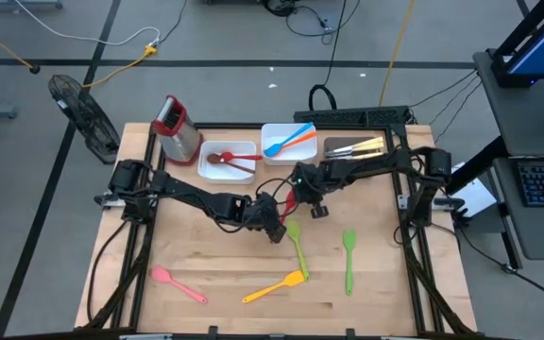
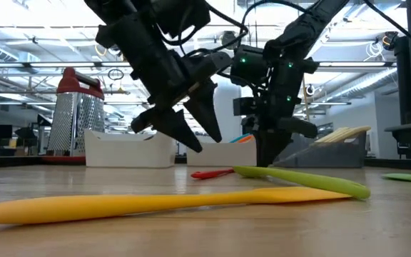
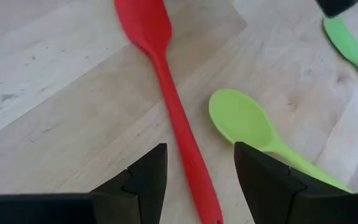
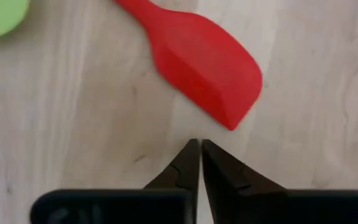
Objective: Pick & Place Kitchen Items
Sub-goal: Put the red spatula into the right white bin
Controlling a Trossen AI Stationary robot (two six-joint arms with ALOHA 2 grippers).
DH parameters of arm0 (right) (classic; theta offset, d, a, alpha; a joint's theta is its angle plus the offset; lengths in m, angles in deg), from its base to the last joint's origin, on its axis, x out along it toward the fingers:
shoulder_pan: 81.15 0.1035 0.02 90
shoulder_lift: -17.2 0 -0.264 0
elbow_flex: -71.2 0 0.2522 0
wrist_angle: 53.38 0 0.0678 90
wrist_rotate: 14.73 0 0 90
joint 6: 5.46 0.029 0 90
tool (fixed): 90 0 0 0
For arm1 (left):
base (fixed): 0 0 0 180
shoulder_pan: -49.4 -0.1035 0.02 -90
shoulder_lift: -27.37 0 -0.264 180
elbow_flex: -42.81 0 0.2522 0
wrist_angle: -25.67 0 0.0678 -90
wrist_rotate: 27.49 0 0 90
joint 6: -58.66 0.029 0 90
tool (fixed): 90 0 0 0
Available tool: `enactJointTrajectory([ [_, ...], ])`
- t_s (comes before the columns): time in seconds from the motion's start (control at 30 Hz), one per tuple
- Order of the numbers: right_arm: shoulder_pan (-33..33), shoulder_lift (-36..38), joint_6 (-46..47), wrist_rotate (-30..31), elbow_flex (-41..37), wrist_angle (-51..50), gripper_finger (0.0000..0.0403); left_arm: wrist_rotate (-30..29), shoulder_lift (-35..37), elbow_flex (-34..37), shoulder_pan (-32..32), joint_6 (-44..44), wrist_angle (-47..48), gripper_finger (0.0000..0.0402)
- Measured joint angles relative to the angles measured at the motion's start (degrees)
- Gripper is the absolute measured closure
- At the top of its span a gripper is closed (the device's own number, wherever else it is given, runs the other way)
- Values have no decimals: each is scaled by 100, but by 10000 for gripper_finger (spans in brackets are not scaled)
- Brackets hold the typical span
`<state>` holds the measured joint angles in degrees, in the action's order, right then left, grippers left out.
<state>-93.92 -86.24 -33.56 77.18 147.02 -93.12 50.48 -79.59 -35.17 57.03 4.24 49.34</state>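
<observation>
A red spatula (image 3: 166, 81) lies flat on the wooden table (image 1: 215, 255) between my two grippers; it also shows in the high view (image 1: 287, 203). My left gripper (image 3: 197, 171) is open a little above the table, one finger on either side of the spatula's handle and clear of it. My right gripper (image 4: 199, 149) is shut and empty, its tips just short of the spatula's blade end (image 4: 229, 93). A green spoon (image 3: 241, 118) lies right beside the red handle.
On the table lie a second green utensil (image 1: 348, 260), a yellow spatula (image 1: 277, 286) and a pink one (image 1: 178, 283). At the back stand two white trays (image 1: 211, 170) (image 1: 274, 129) holding utensils, a dark tray (image 1: 333, 144) with knives and a red-topped metal box (image 1: 176, 127).
</observation>
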Motion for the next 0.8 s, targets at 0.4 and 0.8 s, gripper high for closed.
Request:
enactJointTrajectory([
  [0.4, -302, -136, -167, -348, 25, 393, 287, 42, -2, 0, -11, -8, 13, 211],
  [0.8, -193, -422, -60, -617, 44, 820, 298, 71, -154, 7, -40, -11, 16, 211],
])
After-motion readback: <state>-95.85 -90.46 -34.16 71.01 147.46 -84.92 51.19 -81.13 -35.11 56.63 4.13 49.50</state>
